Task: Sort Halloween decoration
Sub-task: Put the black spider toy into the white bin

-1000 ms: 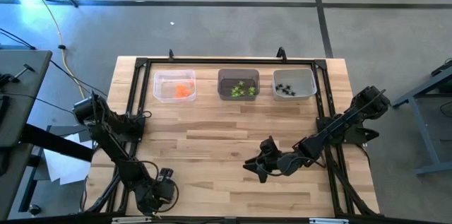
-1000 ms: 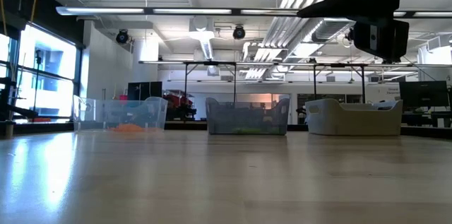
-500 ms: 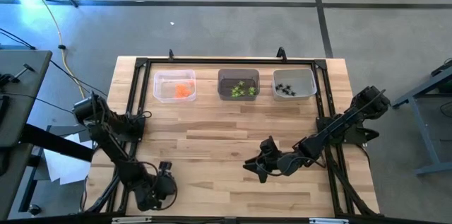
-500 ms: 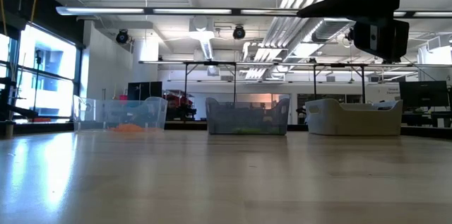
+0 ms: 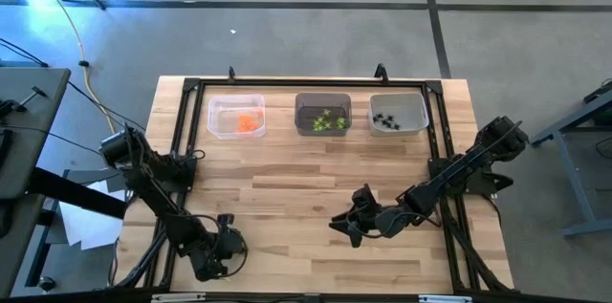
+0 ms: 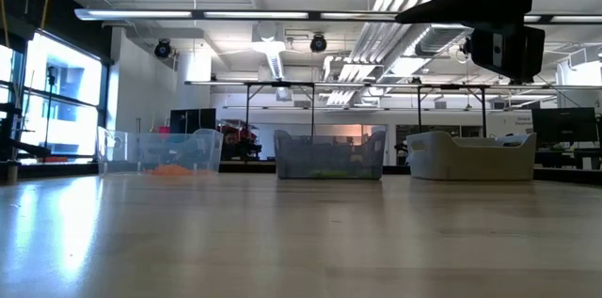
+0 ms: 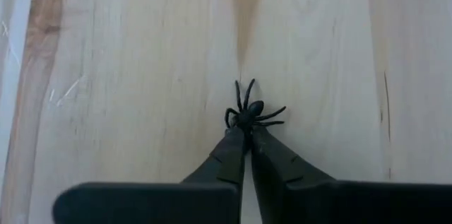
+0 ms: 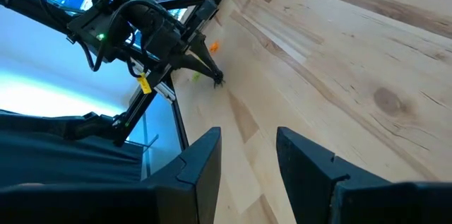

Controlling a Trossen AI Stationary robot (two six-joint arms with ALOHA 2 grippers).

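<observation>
Left wrist view: left gripper (image 7: 248, 133) shut on black spider (image 7: 251, 113), body pointing away from its fingertips, legs splayed sideways

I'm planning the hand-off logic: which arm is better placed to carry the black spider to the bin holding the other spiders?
Left. Its tool is already shut on the black spider at the table's near-left edge. The right tool hangs open and empty mid-table, though nearer the spider bin.

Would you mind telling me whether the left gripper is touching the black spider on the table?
Touching. In the left wrist view, the left gripper has its fingertips closed together on the rear of the black spider, with no gap showing.
</observation>
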